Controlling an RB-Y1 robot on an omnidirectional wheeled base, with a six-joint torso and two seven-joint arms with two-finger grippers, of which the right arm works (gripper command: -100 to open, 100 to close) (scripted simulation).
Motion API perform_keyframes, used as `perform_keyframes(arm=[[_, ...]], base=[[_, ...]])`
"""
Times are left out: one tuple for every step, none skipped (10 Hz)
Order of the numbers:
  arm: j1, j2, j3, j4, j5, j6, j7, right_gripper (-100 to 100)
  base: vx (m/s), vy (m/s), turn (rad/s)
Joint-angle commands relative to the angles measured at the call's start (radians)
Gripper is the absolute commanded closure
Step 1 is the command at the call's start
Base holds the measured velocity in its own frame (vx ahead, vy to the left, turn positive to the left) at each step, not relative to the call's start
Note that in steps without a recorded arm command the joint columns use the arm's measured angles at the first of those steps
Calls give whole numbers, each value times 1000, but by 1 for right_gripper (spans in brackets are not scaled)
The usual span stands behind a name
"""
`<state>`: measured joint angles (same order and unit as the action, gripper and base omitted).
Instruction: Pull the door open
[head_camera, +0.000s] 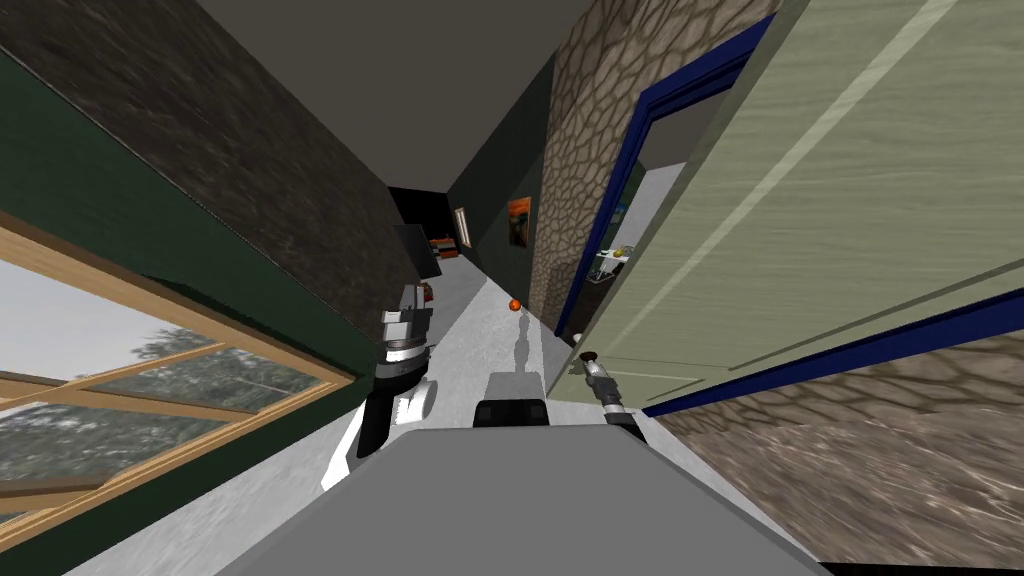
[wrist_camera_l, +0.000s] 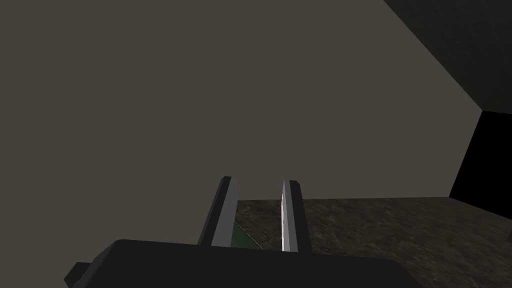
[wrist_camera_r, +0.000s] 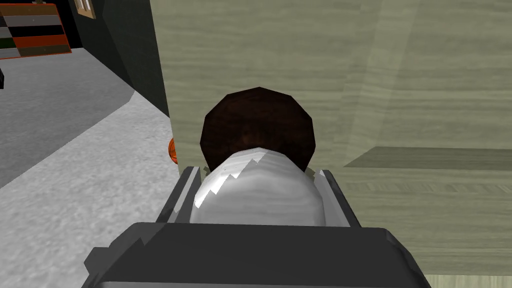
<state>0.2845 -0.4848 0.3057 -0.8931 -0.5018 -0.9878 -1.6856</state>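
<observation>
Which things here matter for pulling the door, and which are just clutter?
Job: door; knob; right tool, clamped on the knob.
Lying about: orange ball; wall painting; window; left tool, holding nothing.

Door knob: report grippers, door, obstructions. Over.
Right gripper shut on door knob. Left gripper raised, holding nothing. Pale green door ajar. Orange ball on floor past door's edge.
</observation>
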Motion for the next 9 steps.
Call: perform_keyframes(arm=[[3,-8,8,8,5,-17,-12,100],[5,-13,13,13,8,-27,-19,100],[7,-18,19,18,12,-38,-27,100],[10,-24,24,24,15,-50,-35,100],[12,-31,31,30,19,-62,-44,100],[14,-37,37,37,23,-75,-53,100],[17,-43,43,43,27,-87,-62,100],[19,-48,48,48,30,-99,-70,100],[21,-53,53,53,33,-108,-77,100]], base=[[-132,-36,108],[-194,-51,171],[-209,-50,126],[-205,-45,153],[-199,-40,135],[-184,-21,138],[-217,-39,128],[-214,-53,112],[-208,-32,116]])
